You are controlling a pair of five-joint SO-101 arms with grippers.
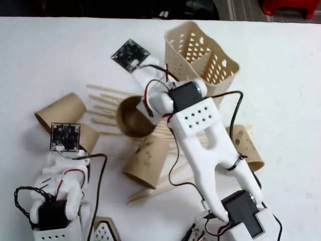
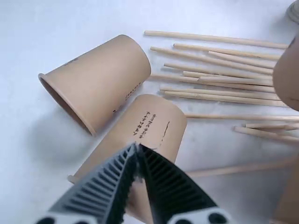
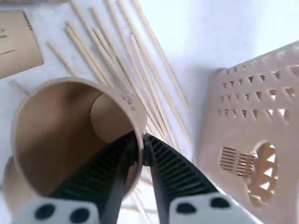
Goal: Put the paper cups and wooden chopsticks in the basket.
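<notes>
My right gripper (image 3: 141,137) is shut on the rim of a brown paper cup (image 3: 70,135), one finger inside and one outside. In the high view this cup (image 1: 134,116) is lifted a little, mouth up, near the table's middle, left of the beige perforated basket (image 1: 200,55). My left gripper (image 2: 138,147) is shut with nothing in it, just over a cup lying on its side (image 2: 149,123); a second lying cup (image 2: 98,88) is beside that one. Wooden chopsticks (image 1: 105,108) lie scattered under and around the cups. Two more cups (image 1: 146,160) (image 1: 246,145) lie on their sides.
The white table (image 1: 40,55) has free room at the far left and far right. A small beige perforated piece (image 1: 103,231) sits at the front edge between the arm bases. Cables trail from both arms. The basket wall (image 3: 252,140) stands close beside the right gripper.
</notes>
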